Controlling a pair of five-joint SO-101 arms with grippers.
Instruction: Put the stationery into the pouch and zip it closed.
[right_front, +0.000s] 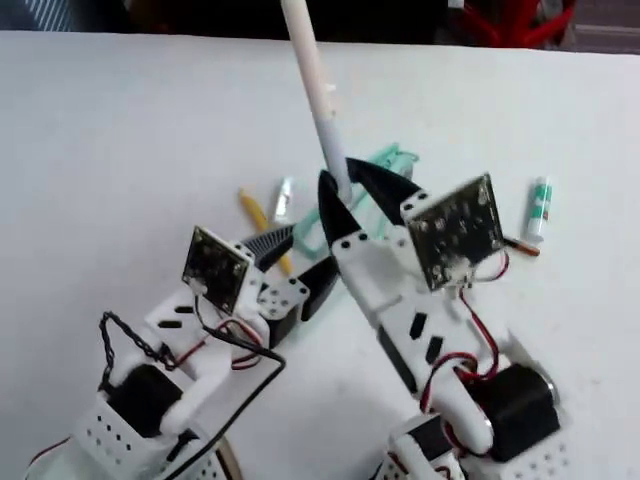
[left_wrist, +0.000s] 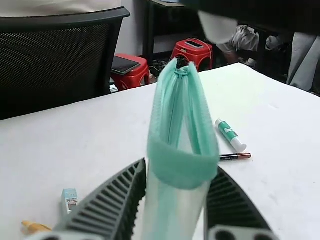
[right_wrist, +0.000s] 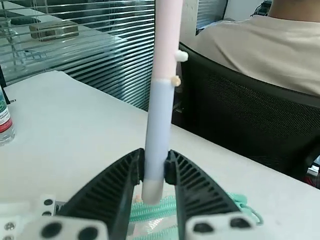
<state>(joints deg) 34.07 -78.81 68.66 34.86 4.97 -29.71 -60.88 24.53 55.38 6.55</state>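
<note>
Pastel pen upright, right end effector clamped

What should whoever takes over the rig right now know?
Left gripper: shut on pouch, which looks unzipped.
Right gripper: shut on pen, held upright with its tip just above the pouch.
On the table: glue stick, brown pen, yellow item, small tube.
Done: nothing visibly inside the pouch.
Left: load everything, then zip.
</note>
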